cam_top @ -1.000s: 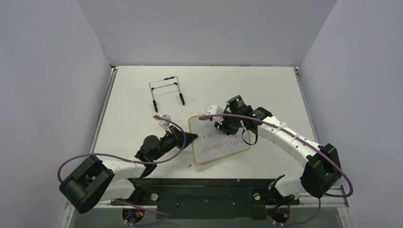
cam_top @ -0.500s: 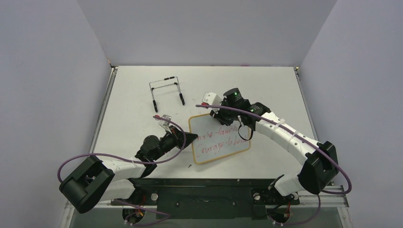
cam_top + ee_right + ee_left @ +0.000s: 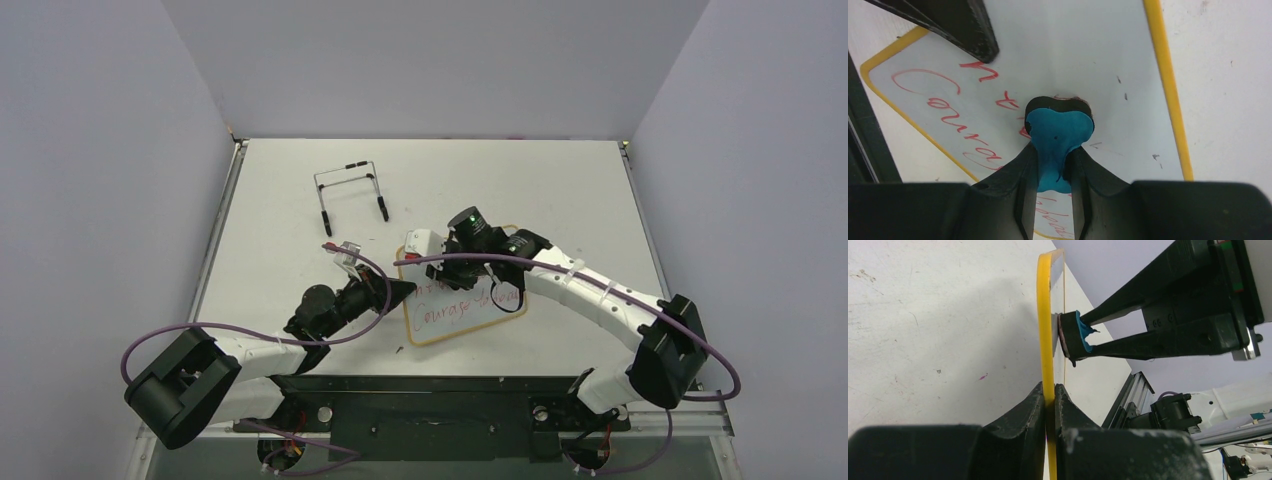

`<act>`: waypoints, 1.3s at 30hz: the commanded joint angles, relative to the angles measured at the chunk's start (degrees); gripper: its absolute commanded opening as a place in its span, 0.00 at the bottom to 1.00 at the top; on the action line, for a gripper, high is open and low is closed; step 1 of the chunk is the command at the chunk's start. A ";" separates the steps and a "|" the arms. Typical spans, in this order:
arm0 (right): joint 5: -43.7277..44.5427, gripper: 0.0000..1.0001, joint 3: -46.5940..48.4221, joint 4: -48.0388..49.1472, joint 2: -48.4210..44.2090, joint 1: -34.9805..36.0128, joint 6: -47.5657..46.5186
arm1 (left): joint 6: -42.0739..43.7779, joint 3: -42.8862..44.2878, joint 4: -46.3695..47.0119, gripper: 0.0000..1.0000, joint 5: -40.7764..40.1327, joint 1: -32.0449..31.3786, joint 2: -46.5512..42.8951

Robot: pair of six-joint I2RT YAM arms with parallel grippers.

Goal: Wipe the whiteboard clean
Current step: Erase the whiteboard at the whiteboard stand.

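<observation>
Whiteboard (image 3: 455, 318) is held up above the table (image 3: 570, 190), can't tell if it's fully flat, with its yellow-framed edge pinched between the left gripper (image 3: 1049, 390) fingers, which are squeezed tight on it. Right gripper (image 3: 1054, 155) is clamped on a little blue eraser (image 3: 1059, 127), its dark felt face pressed onto the board just past those fingertips. Red scrawl runs in front of the right fingers, clean white behind them. Black wire stand (image 3: 350, 190) is well apart, beyond the left fingers
</observation>
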 commanded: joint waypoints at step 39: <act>-4.68 0.00 -7.78 4.15 -6.84 -9.76 -3.45 | -0.08 0.24 6.46 0.00 1.63 -0.10 -2.96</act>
